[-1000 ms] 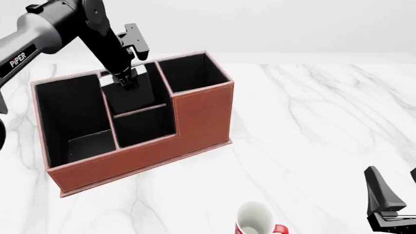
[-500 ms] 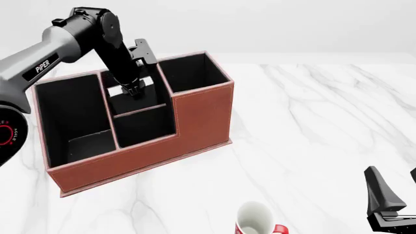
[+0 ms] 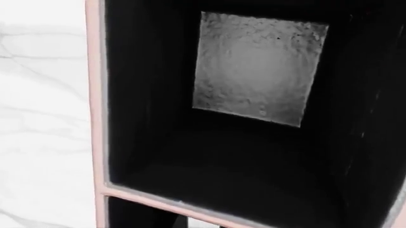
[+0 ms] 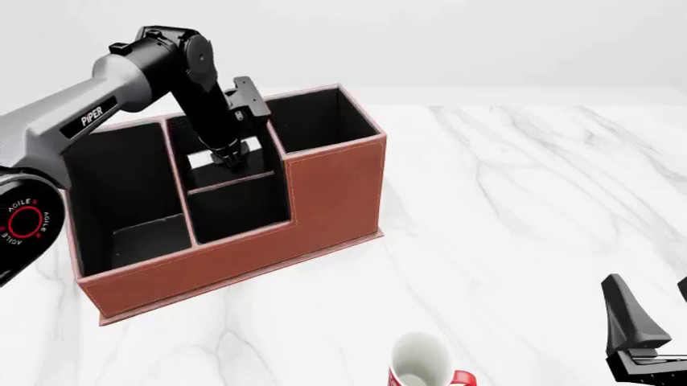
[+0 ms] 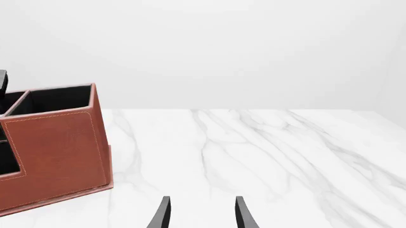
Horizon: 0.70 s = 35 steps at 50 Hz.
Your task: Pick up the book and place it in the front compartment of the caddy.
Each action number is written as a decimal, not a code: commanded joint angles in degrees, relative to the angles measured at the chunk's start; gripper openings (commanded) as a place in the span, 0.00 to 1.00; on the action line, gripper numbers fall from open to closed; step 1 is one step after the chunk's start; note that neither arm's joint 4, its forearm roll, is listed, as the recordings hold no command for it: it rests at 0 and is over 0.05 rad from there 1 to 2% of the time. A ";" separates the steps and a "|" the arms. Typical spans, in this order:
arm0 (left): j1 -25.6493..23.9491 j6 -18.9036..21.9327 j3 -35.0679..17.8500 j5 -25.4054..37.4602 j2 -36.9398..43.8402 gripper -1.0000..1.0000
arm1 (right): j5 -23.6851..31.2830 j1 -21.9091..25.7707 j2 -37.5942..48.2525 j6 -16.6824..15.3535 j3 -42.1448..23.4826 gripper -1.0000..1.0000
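Observation:
The reddish-brown caddy [image 4: 333, 193] stands at the left of the marble table, its black-lined compartments open upward. My left gripper [image 4: 228, 154] reaches down into the caddy's middle column, over the rear pocket just behind the divider. It is shut on the book [image 4: 199, 163], whose white page edge shows on both sides of the fingers. The book's black cover blends into the lining. The low front compartment [image 4: 236, 211] lies just forward of it. The left wrist view looks down a dark pocket past the caddy rim [image 3: 95, 95]. My right gripper [image 5: 201, 216] hangs open and holds nothing.
A white-and-red mug [image 4: 421, 362] sits at the table's near edge, between the caddy and the right gripper [image 4: 655, 304]. The caddy's end wall [image 5: 57, 152] shows in the right wrist view. Bare marble table [image 4: 516, 177] spreads to the right.
My left arm has swung to the right and lowered a little, carrying the book from the back rim toward the divider. The right arm has not moved.

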 commanded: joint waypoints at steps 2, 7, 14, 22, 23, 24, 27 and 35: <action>0.19 1.12 0.63 0.13 0.21 1.00 | 0.29 0.00 -0.30 0.03 0.01 1.00; 0.87 1.69 0.59 0.13 -0.27 1.00 | 0.28 0.01 -0.29 0.03 0.01 1.00; 2.33 3.12 1.17 0.13 -1.91 1.00 | 0.28 0.01 -0.28 0.03 0.01 1.00; 3.65 4.79 2.14 0.13 -4.18 1.00 | 0.28 -0.01 -0.29 0.04 0.01 1.00; 4.03 5.53 2.69 0.13 -5.12 1.00 | 0.28 0.01 -0.29 0.05 0.01 1.00; 4.14 5.55 2.81 0.13 -5.43 1.00 | 0.28 0.01 -0.28 0.03 0.01 1.00; 4.08 6.03 3.86 0.13 -6.74 1.00 | 0.29 0.01 -0.30 0.04 0.01 1.00; 4.76 7.42 6.35 0.13 -10.33 1.00 | 0.30 -0.01 -0.32 0.04 0.01 1.00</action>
